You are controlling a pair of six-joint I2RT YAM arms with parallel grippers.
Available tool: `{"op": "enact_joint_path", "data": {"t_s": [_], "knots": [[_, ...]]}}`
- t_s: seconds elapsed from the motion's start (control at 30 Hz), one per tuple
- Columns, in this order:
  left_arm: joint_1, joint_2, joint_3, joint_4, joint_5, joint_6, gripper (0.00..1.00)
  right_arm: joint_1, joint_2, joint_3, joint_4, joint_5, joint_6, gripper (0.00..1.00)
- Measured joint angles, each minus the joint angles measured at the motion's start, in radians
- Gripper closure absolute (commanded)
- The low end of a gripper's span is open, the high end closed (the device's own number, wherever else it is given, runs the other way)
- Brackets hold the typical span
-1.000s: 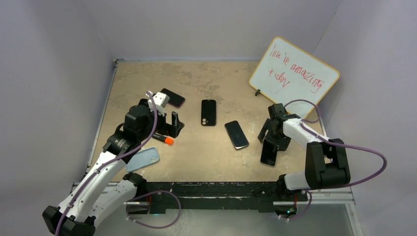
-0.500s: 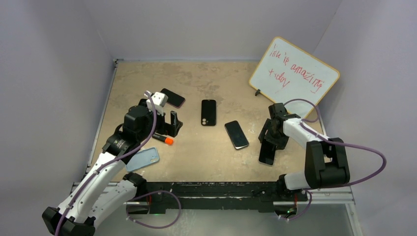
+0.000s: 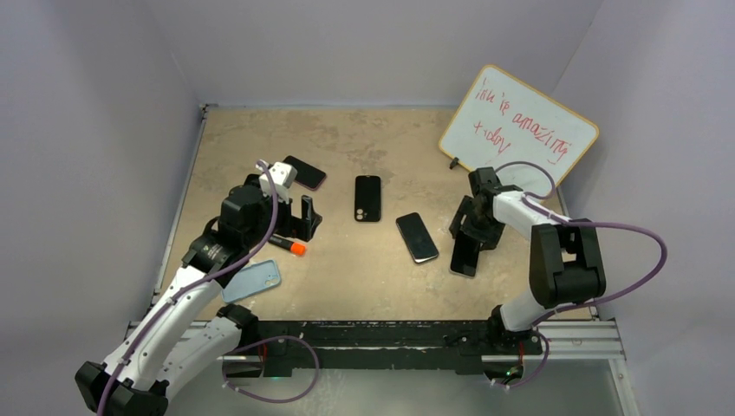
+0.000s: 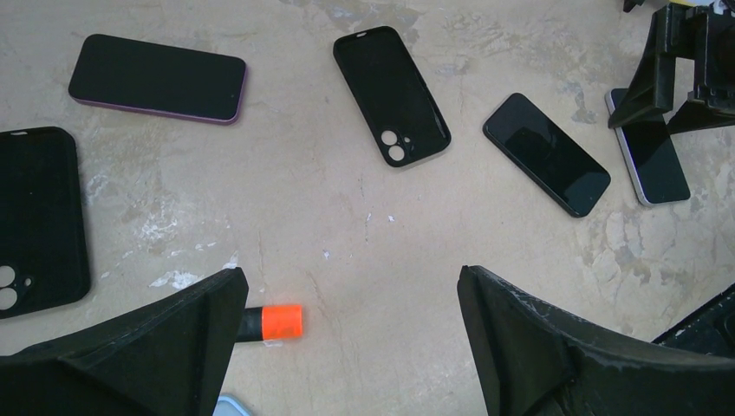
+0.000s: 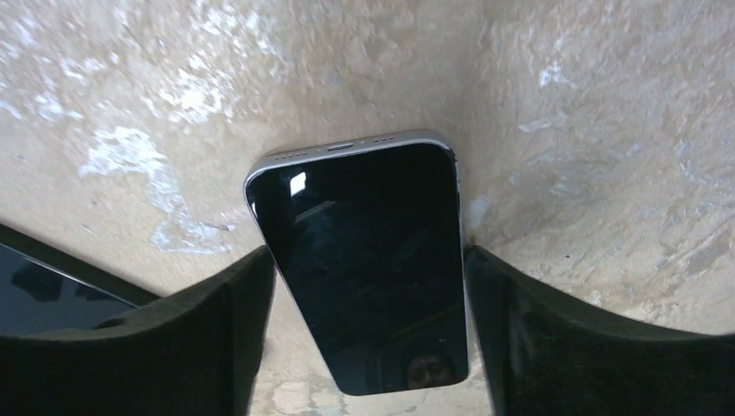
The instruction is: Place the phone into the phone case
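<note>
A silver-edged phone (image 5: pixel 368 217) with a dark screen lies between the fingers of my right gripper (image 5: pixel 368 260), which press on both its long sides. From above, this phone (image 3: pixel 465 258) hangs below the right gripper (image 3: pixel 472 236), right of centre. An empty black phone case (image 3: pixel 367 198) lies face up mid-table, seen again as the black case (image 4: pixel 392 95) in the left wrist view. My left gripper (image 4: pixel 351 295) stands wide open over bare table, holding nothing.
A second dark phone (image 3: pixel 417 237) lies between the case and the held phone. A purple-edged phone (image 3: pixel 305 172), another black case (image 4: pixel 39 217), an orange-capped marker (image 3: pixel 297 249) and a light blue case (image 3: pixel 252 281) sit on the left. A whiteboard (image 3: pixel 518 133) leans at back right.
My right gripper has narrowed onto the silver-edged phone and shifted it left and slightly away from the near edge. The left arm has not moved.
</note>
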Motion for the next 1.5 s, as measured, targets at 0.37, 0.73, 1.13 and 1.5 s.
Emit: {"op": "enact_joint_path", "data": {"t_s": [0.37, 0.73, 1.13, 1.5], "knots": [[0.000, 0.010, 0.000, 0.000, -0.002, 0.000, 0.02, 0.002, -0.051, -0.051, 0.098, 0.004, -0.034, 0.05], [0.000, 0.009, 0.000, 0.000, -0.003, 0.000, 0.02, 0.101, -0.087, -0.097, 0.109, 0.068, -0.029, 0.10], [0.000, 0.009, 0.000, 0.000, -0.002, -0.003, 0.03, 0.145, -0.123, -0.130, 0.099, 0.090, 0.021, 0.11], [0.000, 0.152, 0.002, 0.012, 0.002, -0.080, 0.11, 0.151, -0.151, -0.154, 0.085, 0.091, 0.044, 0.26]]}}
